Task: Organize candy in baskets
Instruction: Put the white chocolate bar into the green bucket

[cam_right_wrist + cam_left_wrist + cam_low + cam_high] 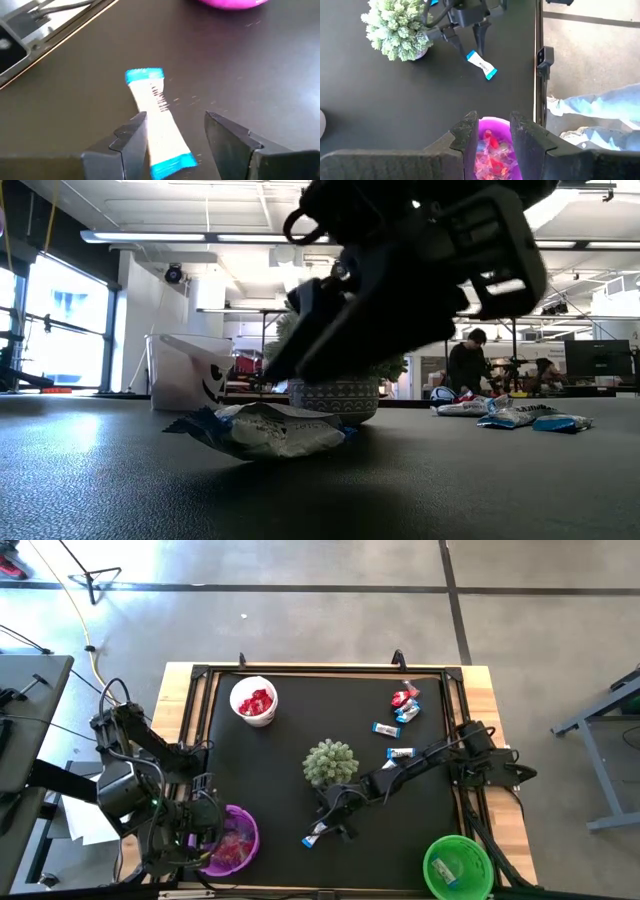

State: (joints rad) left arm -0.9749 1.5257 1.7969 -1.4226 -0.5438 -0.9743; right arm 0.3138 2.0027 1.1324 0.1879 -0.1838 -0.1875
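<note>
**Right hand straddles a blue-and-white candy by the purple basket**

The right hand (pixel 330 823) is down low over the black surface (pixel 260 770), its two fingers spread apart, and a blue-and-white candy (pixel 159 122) lies flat on the mat between and just ahead of them. In the right wrist view the wrapper's near end sits in the gap beside one finger, and its long axis runs away from the hand, slanted a little off the line of the fingers rather than square across them. Nothing is gripped yet; the candy rests free on the surface.

The left hand (pixel 491 137) hangs above the purple basket (pixel 233 840), which already holds red and pinkish candy, and its fingers stand partly apart with nothing between them. From there the loose wrapper lies well ahead, near the spiky green ball (pixel 329 762), so the right arm is clearly the nearer one.

My judgement: the coming pinch turns on that slant. The fingers would close across the wrapper's narrow width, and since one finger is almost touching its edge, a small shift sideways may be needed to centre it. The green basket (pixel 458 865) and white basket (pixel 253 701) stand well apart from this spot, and more blue candy (pixel 400 720) waits near the far right corner
</note>
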